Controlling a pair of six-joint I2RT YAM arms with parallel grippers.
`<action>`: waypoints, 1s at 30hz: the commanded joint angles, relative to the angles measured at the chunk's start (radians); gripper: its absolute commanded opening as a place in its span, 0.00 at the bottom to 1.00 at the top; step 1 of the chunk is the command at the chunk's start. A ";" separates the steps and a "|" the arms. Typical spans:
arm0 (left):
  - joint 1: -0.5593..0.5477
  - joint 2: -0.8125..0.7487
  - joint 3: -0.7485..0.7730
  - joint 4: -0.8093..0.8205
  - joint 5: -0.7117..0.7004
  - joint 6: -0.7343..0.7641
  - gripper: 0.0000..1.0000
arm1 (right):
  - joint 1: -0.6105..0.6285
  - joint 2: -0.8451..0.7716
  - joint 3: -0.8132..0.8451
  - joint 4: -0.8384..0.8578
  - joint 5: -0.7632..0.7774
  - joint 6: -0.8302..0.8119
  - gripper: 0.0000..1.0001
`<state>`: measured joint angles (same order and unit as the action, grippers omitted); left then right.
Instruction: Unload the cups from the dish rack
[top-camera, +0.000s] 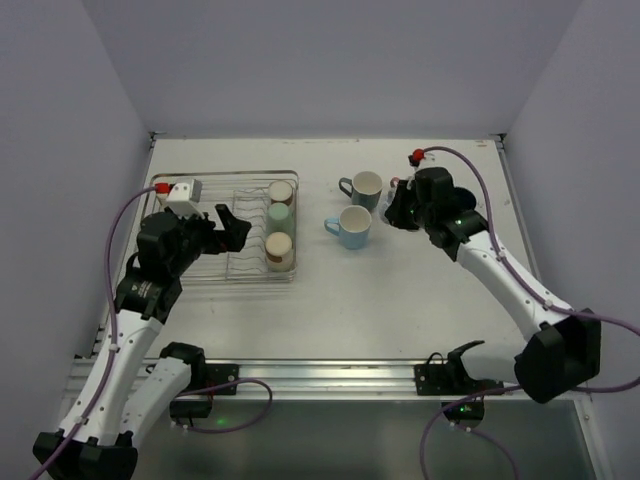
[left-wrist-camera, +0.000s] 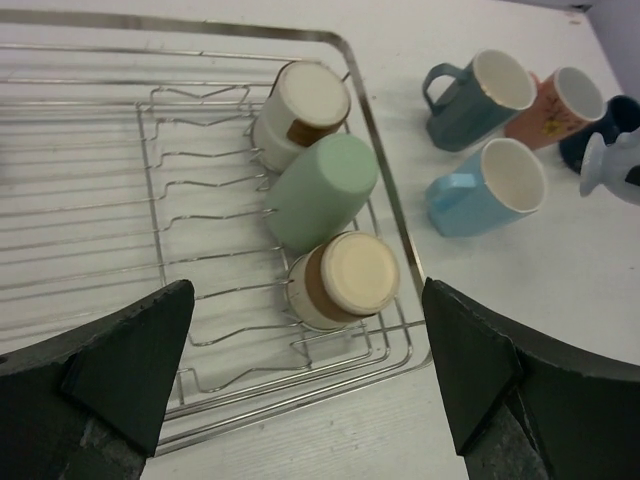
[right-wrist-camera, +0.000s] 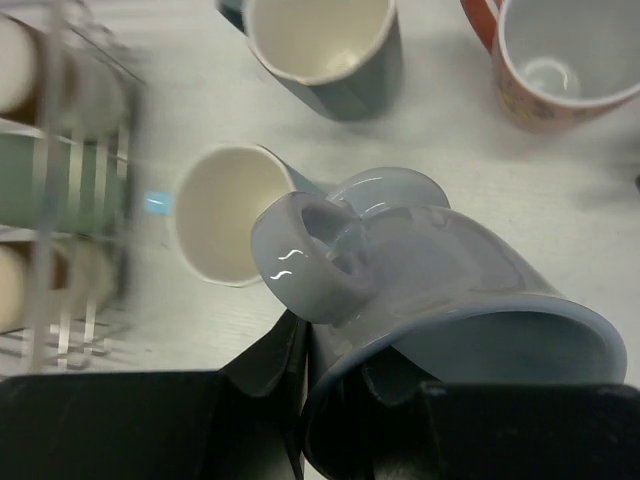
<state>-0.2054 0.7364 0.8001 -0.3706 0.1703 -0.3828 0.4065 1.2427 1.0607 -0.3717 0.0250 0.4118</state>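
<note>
Closest to the right wrist lens: pale blue-grey mug (right-wrist-camera: 440, 300), tipped over with its handle toward the camera. The right gripper (right-wrist-camera: 330, 388) pinches its rim wall, one finger inside the mouth and one outside, probably so the base stays free for setting down. Can't tell if it touches the table (top-camera: 400, 290). It sits just beside four upright mugs grouped off the rack: grey-teal mug (left-wrist-camera: 480, 95), salmon mug (left-wrist-camera: 560, 105), navy mug (left-wrist-camera: 612, 122), light blue mug (left-wrist-camera: 490, 185). They're loosely spaced, with open tabletop on the near side. The left gripper (top-camera: 233, 226) hovers over the dish rack (left-wrist-camera: 90, 150), fingers spread wide, nothing between them, framing the near beige tumbler (left-wrist-camera: 345, 280). That, the pale green tumbler (left-wrist-camera: 320, 190) and the far beige tumbler (left-wrist-camera: 300, 110) lean in a touching row on the slot wires at the rack's right side, closed ends up. The rim wire runs just beside them, so lift before moving right.
</note>
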 joint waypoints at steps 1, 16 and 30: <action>-0.003 -0.034 -0.065 0.001 -0.118 0.084 1.00 | -0.008 0.119 0.082 -0.133 0.085 -0.096 0.00; -0.002 -0.031 -0.111 0.022 -0.166 0.097 1.00 | -0.015 0.468 0.266 -0.223 0.107 -0.130 0.10; -0.002 0.055 -0.009 -0.014 -0.282 0.046 1.00 | -0.014 0.399 0.260 -0.187 0.096 -0.117 0.39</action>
<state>-0.2054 0.7708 0.7105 -0.3920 -0.0498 -0.3168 0.3969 1.7279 1.2964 -0.5781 0.1135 0.3016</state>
